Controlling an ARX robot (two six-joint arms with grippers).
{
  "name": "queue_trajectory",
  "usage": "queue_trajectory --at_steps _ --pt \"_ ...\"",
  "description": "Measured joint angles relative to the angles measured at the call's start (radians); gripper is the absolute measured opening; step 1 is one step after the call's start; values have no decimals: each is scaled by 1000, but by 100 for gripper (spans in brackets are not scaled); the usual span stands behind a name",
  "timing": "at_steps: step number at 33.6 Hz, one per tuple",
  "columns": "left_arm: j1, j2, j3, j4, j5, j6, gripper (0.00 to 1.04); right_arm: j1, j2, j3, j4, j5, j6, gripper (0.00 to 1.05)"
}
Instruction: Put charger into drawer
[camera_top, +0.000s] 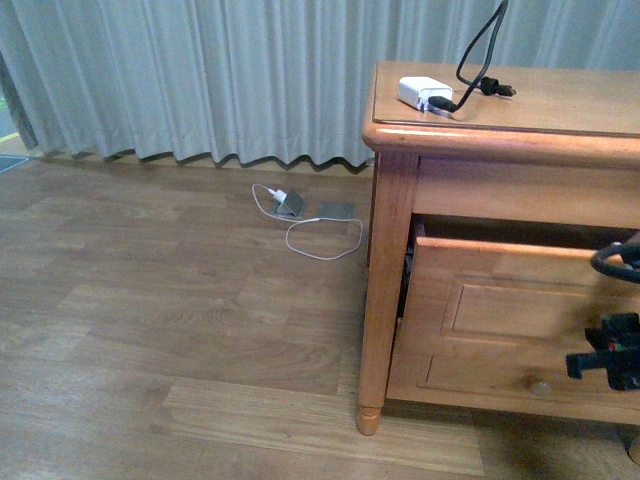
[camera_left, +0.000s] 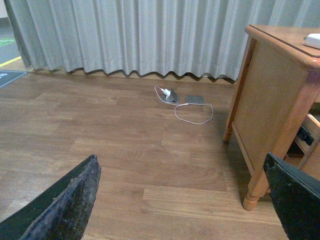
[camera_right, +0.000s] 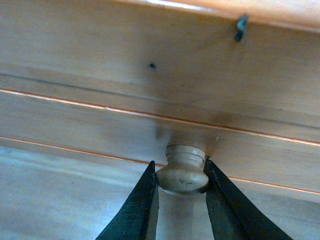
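Right gripper around round metal drawer knob

unseen and partial items

- charger: its black cable runs off the top edge, far end in view on the cabinet top.
- drawer: right end cut by the frame, interior lost in shadow.
- right pincer: finger bases cut off by the frame. the fingers cover the sides of the knob.
- left pincer: only two finger stubs show.
- grey items on the floor: too small to identify.
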Motion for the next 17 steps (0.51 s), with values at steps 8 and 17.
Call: queue_trajectory --at_steps 8,17 --pt "0 0 0 0 0 0 98 -42 -226 -231 -111 -120 2 22" --pt "0 0 0 0 0 0 98 -93 -447 -382 -279 -224 -56 30"
